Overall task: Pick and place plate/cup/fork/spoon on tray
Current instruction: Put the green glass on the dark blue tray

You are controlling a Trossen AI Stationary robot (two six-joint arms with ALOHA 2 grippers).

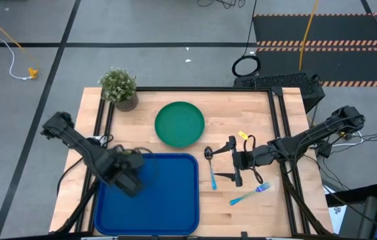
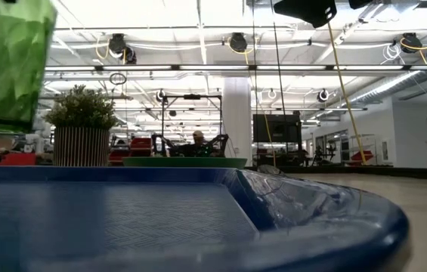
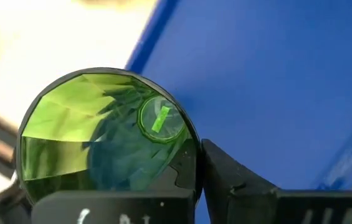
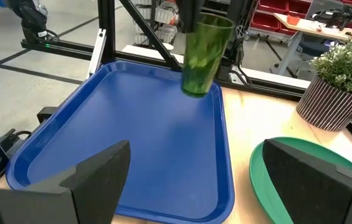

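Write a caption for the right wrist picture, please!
Left hand holds the green cup above the blue tray.

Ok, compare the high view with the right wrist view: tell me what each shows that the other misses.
Only the high view shows the spoon and fork on the table, beside the open right end effector.

Only the right wrist view shows the cup clearly: upright, held off the floor of the tray by the left end effector, near the tray's edge.

Both show the tray, the plate outside it, and the potted plant.
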